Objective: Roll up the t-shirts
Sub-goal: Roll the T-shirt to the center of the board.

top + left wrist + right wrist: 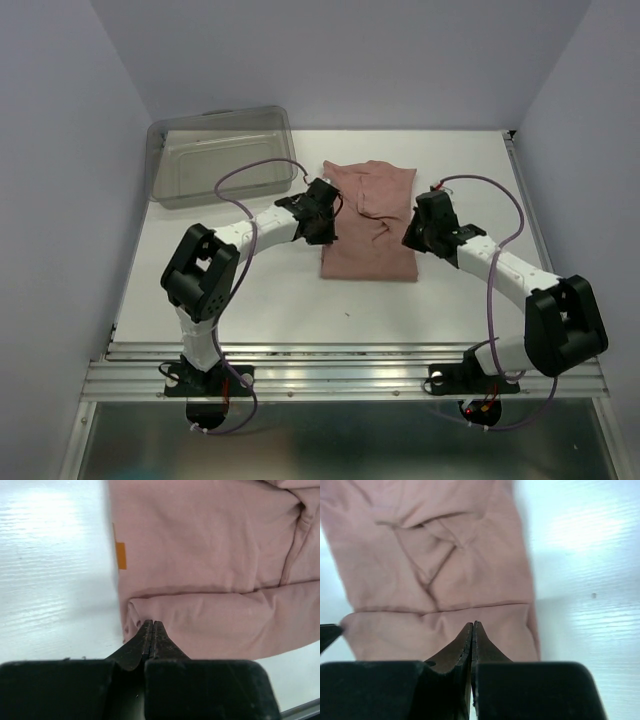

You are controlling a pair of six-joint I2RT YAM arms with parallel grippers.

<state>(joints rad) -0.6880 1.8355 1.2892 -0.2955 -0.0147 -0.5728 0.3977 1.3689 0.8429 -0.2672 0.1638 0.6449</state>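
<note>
Pink t-shirt (368, 215) folded on the desk (250, 290). Left jaws and right jaws clenched at its sides; hold on cloth unclear.

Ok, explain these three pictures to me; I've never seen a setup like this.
These are two robot arms, the left arm and the right arm, bolted to the near edge of a white table. The wide picture comes from a fixed camera above and behind them. On the table lie a pink t-shirt, folded into a broad rectangle, and a clear grey bin at the far left. The other two pictures come from wrist cameras. The left gripper and right gripper are both shut at a fold in the shirt. Whether they pinch cloth I cannot tell.
</note>
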